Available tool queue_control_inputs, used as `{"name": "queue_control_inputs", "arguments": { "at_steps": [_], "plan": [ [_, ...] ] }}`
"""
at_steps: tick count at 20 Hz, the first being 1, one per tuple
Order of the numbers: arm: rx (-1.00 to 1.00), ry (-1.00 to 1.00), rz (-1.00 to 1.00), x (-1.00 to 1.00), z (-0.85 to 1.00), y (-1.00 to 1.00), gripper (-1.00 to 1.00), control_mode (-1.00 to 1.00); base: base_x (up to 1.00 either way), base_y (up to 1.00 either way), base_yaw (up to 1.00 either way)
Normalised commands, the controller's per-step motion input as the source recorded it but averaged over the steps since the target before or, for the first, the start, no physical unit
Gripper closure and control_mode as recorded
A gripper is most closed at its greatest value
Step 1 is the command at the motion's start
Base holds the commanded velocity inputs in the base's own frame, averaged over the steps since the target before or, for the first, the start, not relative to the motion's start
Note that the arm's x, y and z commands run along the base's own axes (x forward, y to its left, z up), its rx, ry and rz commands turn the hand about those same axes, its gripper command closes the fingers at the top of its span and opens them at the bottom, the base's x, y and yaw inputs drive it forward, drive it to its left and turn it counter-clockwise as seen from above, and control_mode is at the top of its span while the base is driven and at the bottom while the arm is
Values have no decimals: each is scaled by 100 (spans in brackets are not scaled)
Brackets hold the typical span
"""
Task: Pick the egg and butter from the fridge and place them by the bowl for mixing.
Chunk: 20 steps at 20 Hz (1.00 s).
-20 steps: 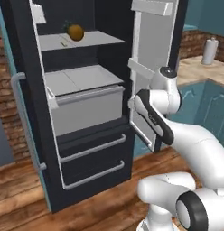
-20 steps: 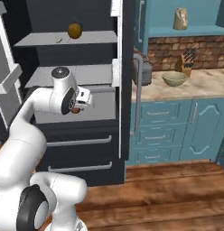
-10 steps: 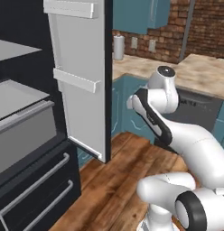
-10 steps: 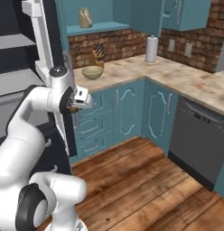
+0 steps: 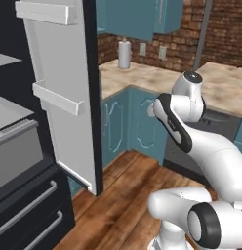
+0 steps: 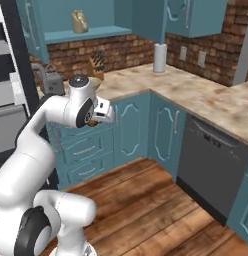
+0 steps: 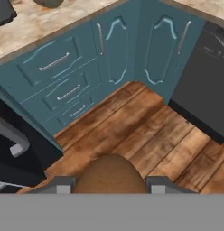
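My gripper is shut on the egg, a small brown ball that bulges between the two fingertips in the hand view. It hangs above the wooden floor in front of the teal drawers. The bowl shows as an olive sliver on the counter at the top edge of the hand view; in the right base view the bowl peeks out behind my arm. The black fridge stands at the left with its door open. The butter is out of view.
A dark toaster and a knife block stand on the counter near the bowl. A paper towel roll stands in the corner. A black dishwasher lies to the right. Teal drawers face the hand.
The whole picture has swung from the fridge's inside to the counter corner, so the base has moved. The egg stays in the shut gripper.
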Motion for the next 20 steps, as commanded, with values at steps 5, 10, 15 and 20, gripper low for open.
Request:
{"name": "queue_control_inputs", "arguments": {
  "at_steps": [5,10,15,20],
  "plan": [
    [0,0,0,0,0,0,100,100,75,-40,7],
    [0,0,0,0,0,0,100,100,80,-24,13],
    [0,0,0,0,0,0,100,100,87,-7,21],
    [0,0,0,0,0,0,100,100,87,-1,28]
  ]
}}
